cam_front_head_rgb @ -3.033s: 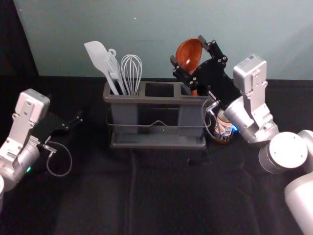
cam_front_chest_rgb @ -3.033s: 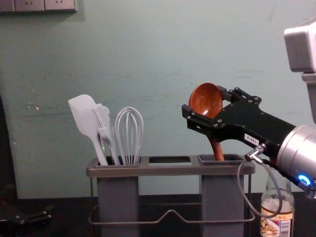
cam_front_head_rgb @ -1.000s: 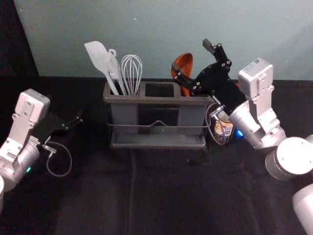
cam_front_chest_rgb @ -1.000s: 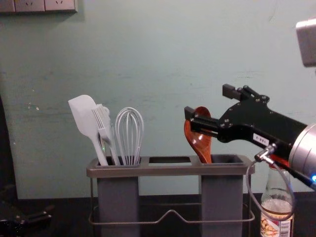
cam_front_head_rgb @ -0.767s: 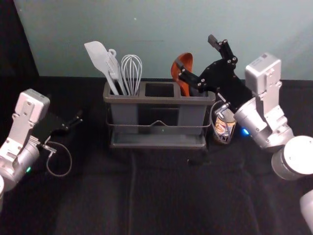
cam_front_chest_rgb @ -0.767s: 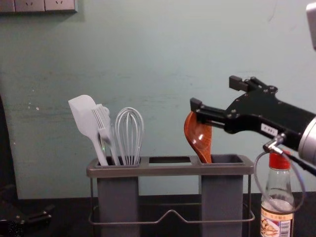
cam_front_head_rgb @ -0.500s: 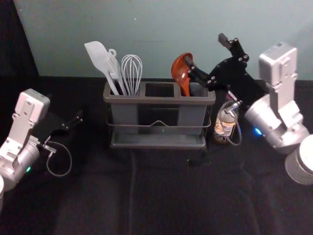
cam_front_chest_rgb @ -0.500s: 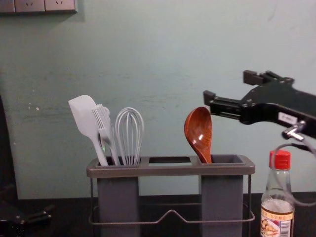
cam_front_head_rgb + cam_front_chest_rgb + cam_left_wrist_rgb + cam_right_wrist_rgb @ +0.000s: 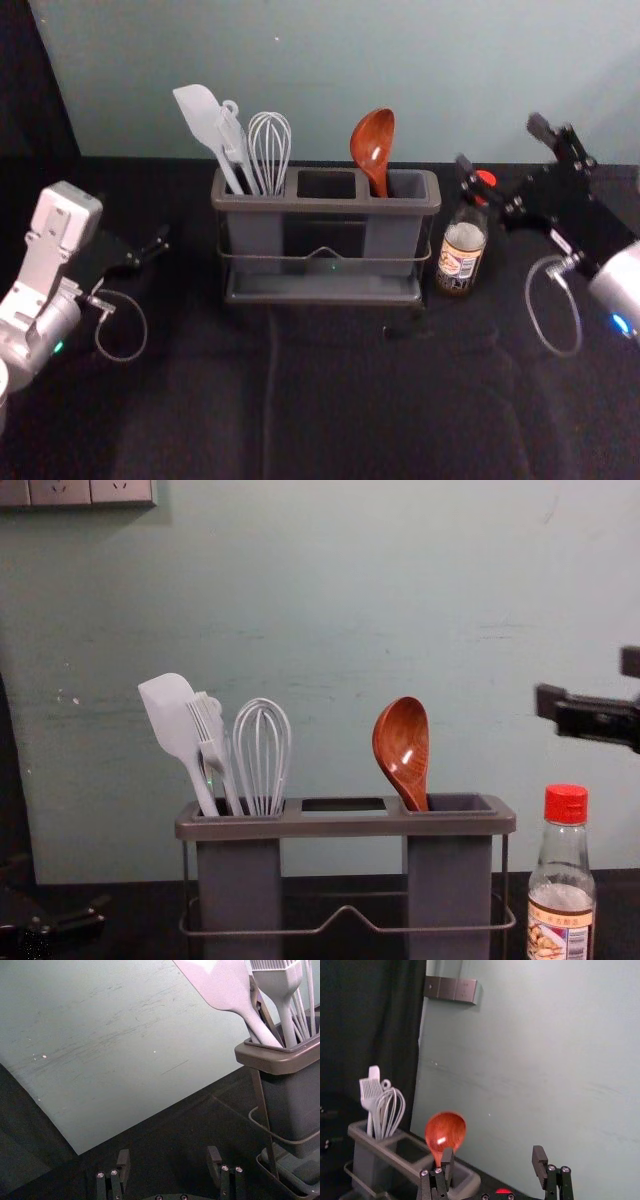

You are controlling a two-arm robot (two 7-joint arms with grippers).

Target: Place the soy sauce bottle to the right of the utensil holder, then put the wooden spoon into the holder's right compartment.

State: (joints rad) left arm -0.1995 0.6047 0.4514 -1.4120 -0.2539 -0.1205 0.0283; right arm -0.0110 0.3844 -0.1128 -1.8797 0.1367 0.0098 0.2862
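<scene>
Idling left of the utensil holder (image 9: 325,204): left gripper (image 9: 150,246), fingers spread.
White utensils (image 9: 268,145) are sitting in holder's left compartment, wooden spoon (image 9: 372,140) is leaning in right one, soy sauce bottle (image 9: 462,250) is standing just right of holder, right gripper (image 9: 502,143) is hovering farther right, fingers apart.

- The left arm (image 9: 32,325) is silvery, a rounded barrel with a boxy pale housing (image 9: 66,215) on it, dotted with little screws.
- There's a green light (image 9: 58,346) glowing on that one, and a blue light (image 9: 621,323) on the silver right arm (image 9: 618,280).
- Both the left gripper (image 9: 134,221) and right gripper (image 9: 500,142) are matt black, with jointed fingers (image 9: 552,1180), square-edged pads (image 9: 539,1158) and bright round screws.
- A thin grey cable (image 9: 145,323) loops off each wrist from a shiny metal plug (image 9: 566,263).
</scene>
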